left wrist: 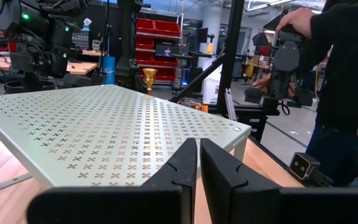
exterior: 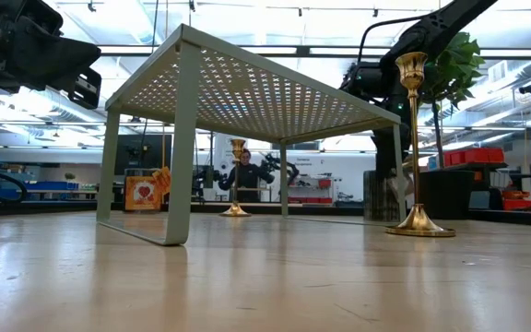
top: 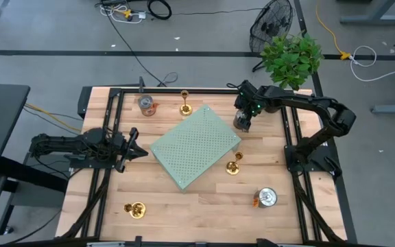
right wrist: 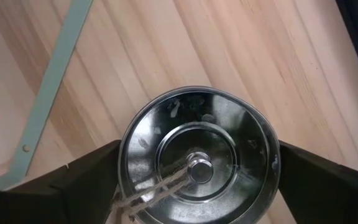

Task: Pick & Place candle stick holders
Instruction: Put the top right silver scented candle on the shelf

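Wooden table [top: 204, 206], right claw [right wrist: 194, 168] astride tin can [right wrist: 197, 155]

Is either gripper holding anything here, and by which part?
Nothing is held. The right gripper stands open around the silver tin can; the left gripper is shut, empty.

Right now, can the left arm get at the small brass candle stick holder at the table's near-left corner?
Probably yes. The brass candle stick holder stands alone on bare wood, nothing around it. The left gripper, shut, sits on that side beside the green perforated shelf; it must open first.
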Robot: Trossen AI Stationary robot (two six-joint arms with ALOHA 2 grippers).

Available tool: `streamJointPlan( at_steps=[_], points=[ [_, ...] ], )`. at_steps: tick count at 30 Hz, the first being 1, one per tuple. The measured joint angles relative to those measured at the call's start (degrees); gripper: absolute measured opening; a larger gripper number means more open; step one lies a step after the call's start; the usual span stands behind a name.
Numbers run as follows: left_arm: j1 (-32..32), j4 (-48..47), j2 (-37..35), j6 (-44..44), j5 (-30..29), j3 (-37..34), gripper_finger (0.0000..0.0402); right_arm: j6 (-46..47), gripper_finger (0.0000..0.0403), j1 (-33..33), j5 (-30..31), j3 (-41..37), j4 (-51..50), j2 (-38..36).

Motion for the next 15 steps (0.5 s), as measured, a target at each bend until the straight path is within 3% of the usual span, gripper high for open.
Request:
streamJointPlan(
  at_steps=[15],
  points=[
    [0.01,0.0,-0.02,-0.01,-0.01,-0.01,0.0025,-0.01,0.0375,0.0,0.0,0.02,0.2,-0.02]
  ],
)
